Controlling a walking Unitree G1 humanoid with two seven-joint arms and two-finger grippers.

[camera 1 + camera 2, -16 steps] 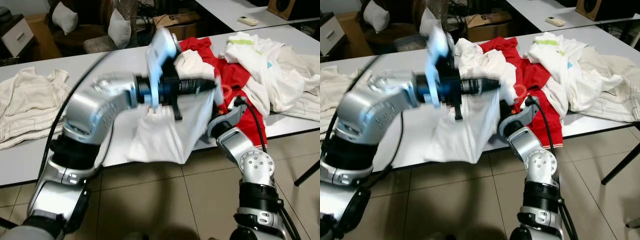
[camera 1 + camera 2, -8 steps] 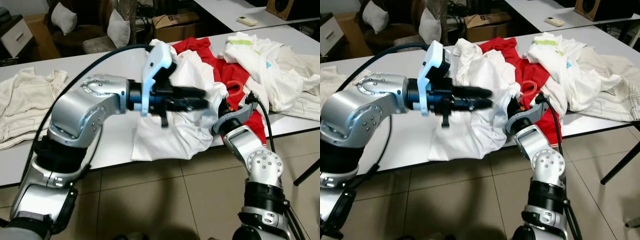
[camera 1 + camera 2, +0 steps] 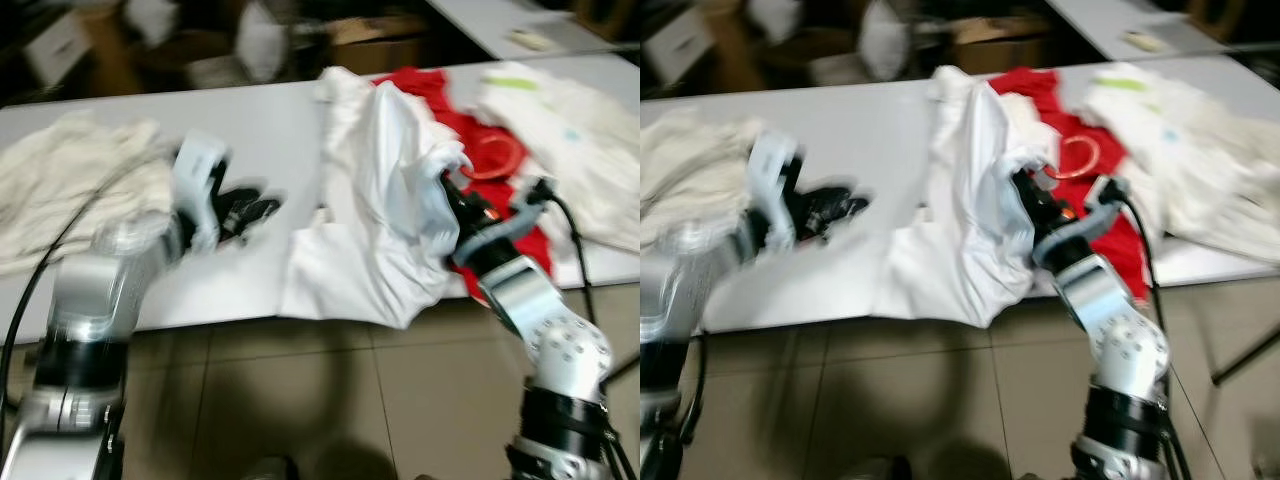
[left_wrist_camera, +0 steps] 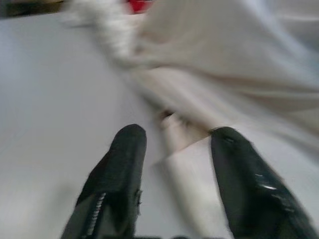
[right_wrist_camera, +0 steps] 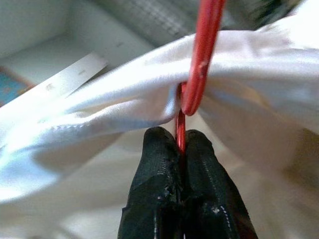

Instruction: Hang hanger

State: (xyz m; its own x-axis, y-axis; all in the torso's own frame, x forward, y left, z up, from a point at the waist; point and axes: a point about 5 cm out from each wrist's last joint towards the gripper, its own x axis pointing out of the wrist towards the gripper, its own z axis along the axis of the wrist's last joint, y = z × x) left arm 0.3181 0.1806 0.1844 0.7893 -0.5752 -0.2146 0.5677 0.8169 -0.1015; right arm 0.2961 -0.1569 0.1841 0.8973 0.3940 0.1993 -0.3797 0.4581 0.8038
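Observation:
A white shirt [image 3: 370, 210] hangs on a red hanger, draped from the table [image 3: 240, 130] down over its front edge. The hanger's red hook [image 3: 497, 155] sticks out to the right of the cloth. My right gripper [image 3: 452, 193] is at the shirt's right side, shut on the hanger's red wire [image 5: 180, 127], with the white cloth bunched around it. My left gripper [image 3: 245, 210] hovers over bare table left of the shirt. It is open with nothing between its fingers [image 4: 127, 144], and the shirt's hem [image 4: 184, 134] lies just ahead. Both head views are blurred.
A red garment [image 3: 440, 95] and a heap of pale clothes [image 3: 570, 130] lie at the table's right. A cream garment [image 3: 70, 190] lies at the left. Beyond the table are chairs with cushions [image 3: 255, 40]. Tiled floor [image 3: 330, 400] runs below the front edge.
My left gripper has let go of the shirt and pulled back to the left over the table. The right gripper still holds the hanger. The camera has shifted and blurred.

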